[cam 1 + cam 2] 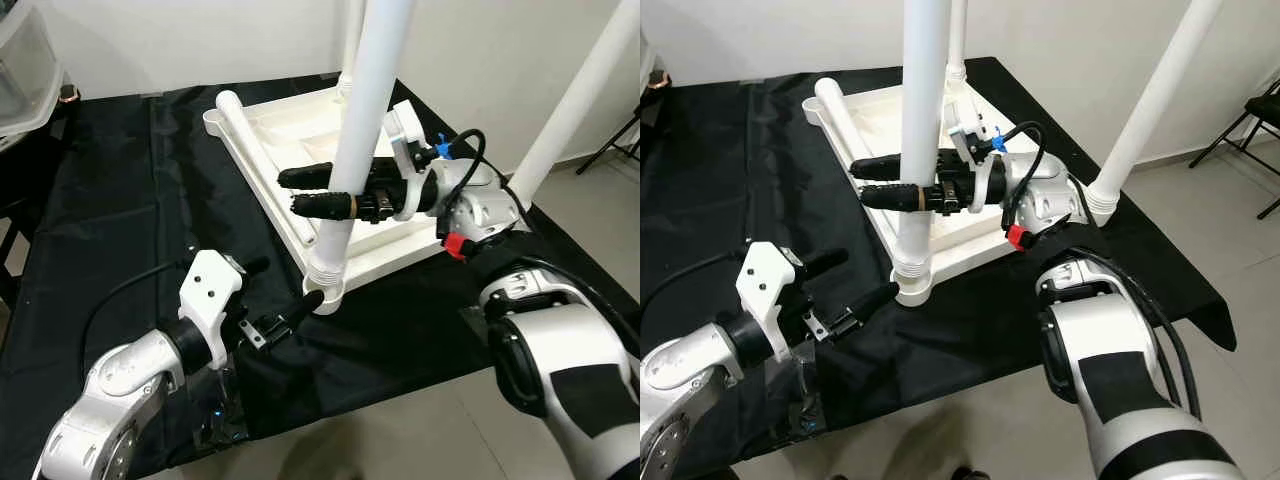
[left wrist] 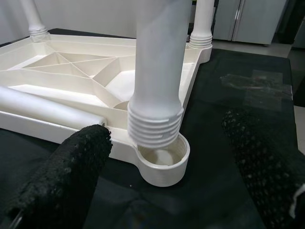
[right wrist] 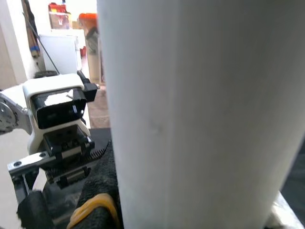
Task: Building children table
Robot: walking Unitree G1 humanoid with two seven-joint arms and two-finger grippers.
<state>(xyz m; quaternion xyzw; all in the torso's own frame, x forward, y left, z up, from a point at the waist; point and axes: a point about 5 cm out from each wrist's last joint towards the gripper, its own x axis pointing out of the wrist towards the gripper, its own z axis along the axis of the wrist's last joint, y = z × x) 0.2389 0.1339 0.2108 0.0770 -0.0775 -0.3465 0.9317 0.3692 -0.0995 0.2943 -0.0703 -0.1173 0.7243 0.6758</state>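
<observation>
Evidently the leg-fitting step is in hand. On the black-draped bench [image 1: 90, 200] the white tabletop [image 1: 300, 120] lies upside down, ribs showing, with two legs already standing in far corners and a loose leg [image 1: 262, 165] lying across it. The right gripper [image 1: 312, 192] has its jaws closed around an upright leg [image 1: 360, 130], whose threaded end [image 2: 156, 128] sits at the mouth of the near corner socket [image 2: 162, 164], tilted and seemingly not engaged, though the wrist view is not conclusive. The left gripper [image 1: 290, 300] waits just beside that socket, jaws spread wide and holding nothing. Next, I judge, the leg must be squared over the socket, pressed down and twisted home.
</observation>
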